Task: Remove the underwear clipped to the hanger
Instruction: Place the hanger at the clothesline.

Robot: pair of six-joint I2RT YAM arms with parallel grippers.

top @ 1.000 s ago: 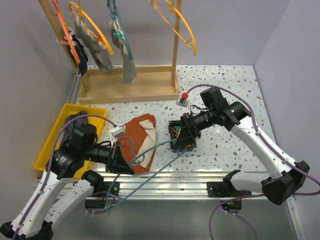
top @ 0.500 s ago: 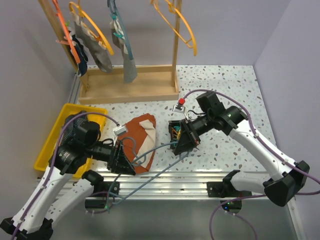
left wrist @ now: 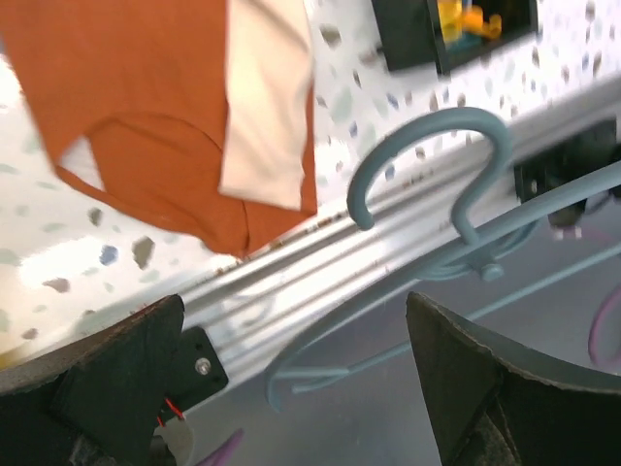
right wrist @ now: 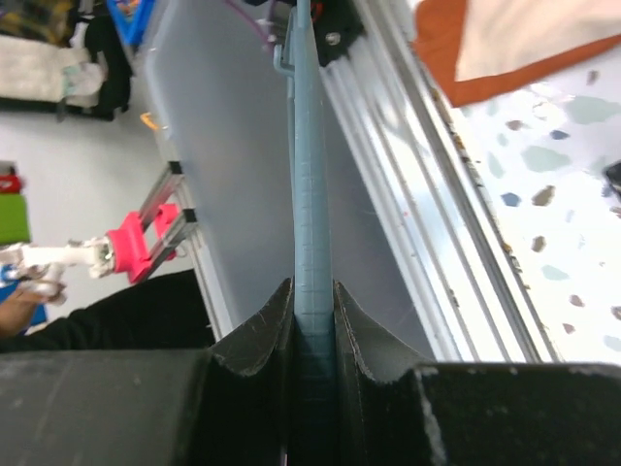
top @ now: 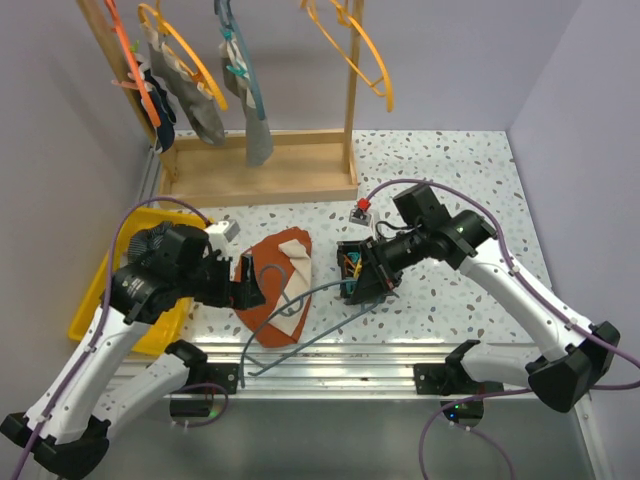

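On the left side of the speckled table (top: 450,180), the left claw (top: 245,284) is wide open and holds nothing. The rust-brown underwear (top: 272,305) lies on the table right beside it. Farther right, the right claw (right wrist: 312,301) pinches the thin blue hanger (right wrist: 310,194).

High rear overview of the table (top: 450,160); both close wrist views sharing the blue-grey hanger (right wrist: 310,194).

The table (top: 450,170) holds one rust-brown underwear (top: 258,310), one grey-blue hanger (left wrist: 432,115), one black box (top: 348,262), one yellow bin (top: 95,290).
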